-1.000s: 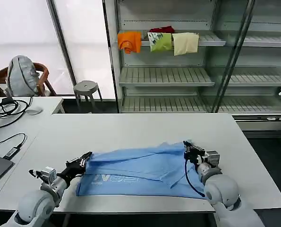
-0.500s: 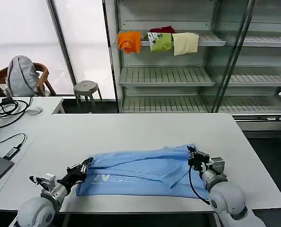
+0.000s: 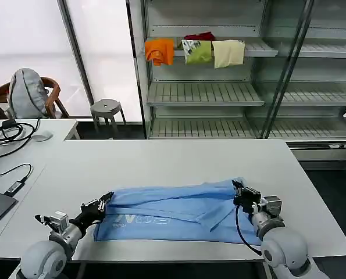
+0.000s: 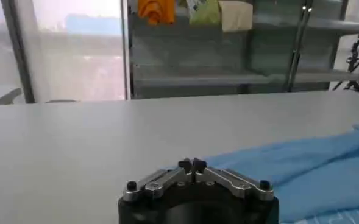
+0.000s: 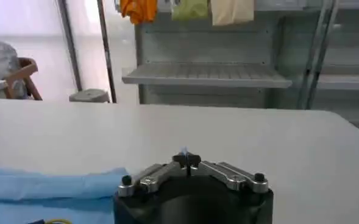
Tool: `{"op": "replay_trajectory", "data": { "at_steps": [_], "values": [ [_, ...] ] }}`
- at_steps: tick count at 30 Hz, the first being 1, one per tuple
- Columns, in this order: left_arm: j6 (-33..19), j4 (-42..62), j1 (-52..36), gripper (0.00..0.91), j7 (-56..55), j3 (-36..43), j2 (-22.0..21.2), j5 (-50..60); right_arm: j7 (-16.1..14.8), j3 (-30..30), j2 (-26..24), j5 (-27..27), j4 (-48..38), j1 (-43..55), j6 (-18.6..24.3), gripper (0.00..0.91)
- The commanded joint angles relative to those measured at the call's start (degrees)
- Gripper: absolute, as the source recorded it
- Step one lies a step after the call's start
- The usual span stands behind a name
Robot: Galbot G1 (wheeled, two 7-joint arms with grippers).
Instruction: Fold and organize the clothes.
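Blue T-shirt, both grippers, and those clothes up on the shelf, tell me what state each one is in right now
Light-blue T-shirt: flat on the white table, folded lengthwise into a band, lettering showing.
Left gripper: shut on the T-shirt's left end.
Right gripper: shut on the T-shirt's right end.
Orange garment, green garment, cream garment: draped over the shelf edge.

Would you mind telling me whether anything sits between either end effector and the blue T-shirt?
Nothing visible does. The left end effector is shut at one end of the light-blue T-shirt, and the right end effector is shut on fabric at the other end.
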Motion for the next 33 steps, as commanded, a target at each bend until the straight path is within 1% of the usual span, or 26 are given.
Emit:
{"op": "replay_trajectory", "data": {
  "at_steps": [1,3,9,18,19,28,33],
  "values": [
    [-0.05,0.96,-0.8,0.01,0.09,0.47,0.07,0.02,-0.03,1.06,-0.28,0.79,1.65,-1.7,0.0,0.0],
    [-0.05,0.92,-0.92,0.02,0.04,0.67,0.02,-0.02,-0.1,0.88,-0.23,0.75,2.05,-2.29,0.01,0.0],
    [-0.05,0.63,-0.75,0.01,0.12,0.55,0.1,-0.01,-0.05,0.47,0.19,0.42,1.84,-2.91,0.02,0.0],
    [-0.03,-0.04,0.12,0.02,0.18,-0.34,-0.14,-0.05,-0.15,1.18,-0.48,0.59,3.83,-4.19,-0.02,0.0],
    [-0.02,-0.11,0.17,0.01,0.21,-0.42,-0.11,-0.04,-0.26,1.25,-0.54,0.59,3.84,-4.33,-0.01,0.0],
    [0.0,-0.25,0.77,0.02,0.43,-0.28,-0.28,0.03,-0.41,1.12,-0.53,0.58,2.81,-4.92,0.03,0.0],
    [0.18,-0.68,1.39,0.01,0.38,-0.72,-0.15,0.0,-0.42,1.01,-0.35,0.5,2.2,-4.72,0.04,0.0]
  ]
}}
